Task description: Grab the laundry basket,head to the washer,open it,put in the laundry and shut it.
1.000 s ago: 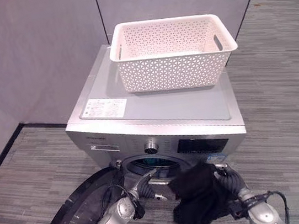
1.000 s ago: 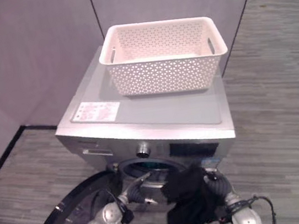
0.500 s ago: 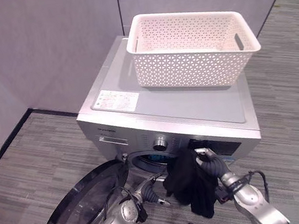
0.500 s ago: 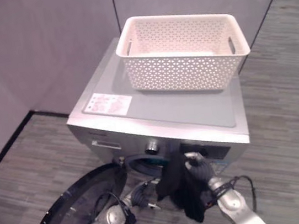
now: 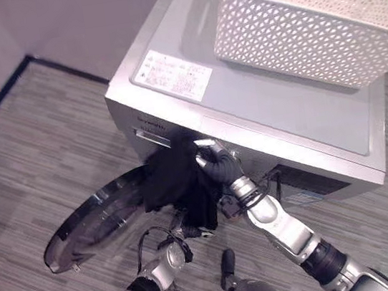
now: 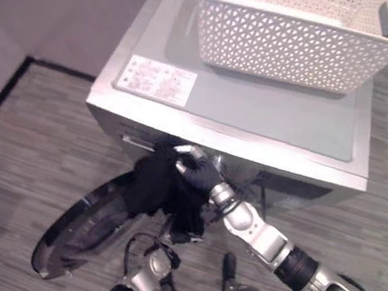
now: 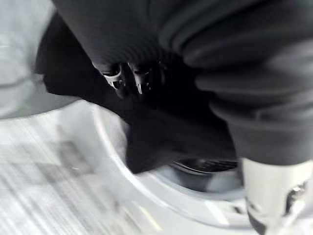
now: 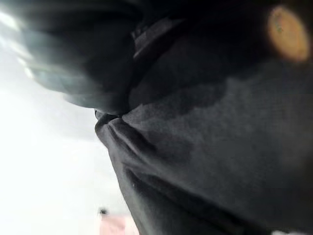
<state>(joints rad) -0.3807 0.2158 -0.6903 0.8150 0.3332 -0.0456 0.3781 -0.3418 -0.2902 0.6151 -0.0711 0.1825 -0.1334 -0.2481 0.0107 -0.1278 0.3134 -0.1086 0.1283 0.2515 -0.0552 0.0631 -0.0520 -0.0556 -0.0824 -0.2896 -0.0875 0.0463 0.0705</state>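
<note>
A silver front-loading washer [image 5: 267, 102] stands against the wall, its round door [image 5: 93, 225] swung open and down to the left. On its lid sits the white lattice laundry basket [image 5: 307, 24]. My right hand [image 5: 215, 166] is shut on a black garment [image 5: 174, 184], which hangs right in front of the washer's opening and hides it. The same cloth [image 8: 205, 147] lies close against my right wrist camera. My left hand [image 7: 215, 54] is low by the opening, just under the hanging cloth, with the dark drum [image 7: 208, 169] showing beneath the cloth's edge.
A white label [image 5: 173, 74] is stuck on the lid's left corner. Grey partition walls [image 5: 53, 20] close in behind and to the left of the washer. Striped grey carpet [image 5: 30, 161] spreads around it.
The camera has tipped down and moved closer to the washer. My right hand has carried the black garment left, from beside the opening to right in front of it.
</note>
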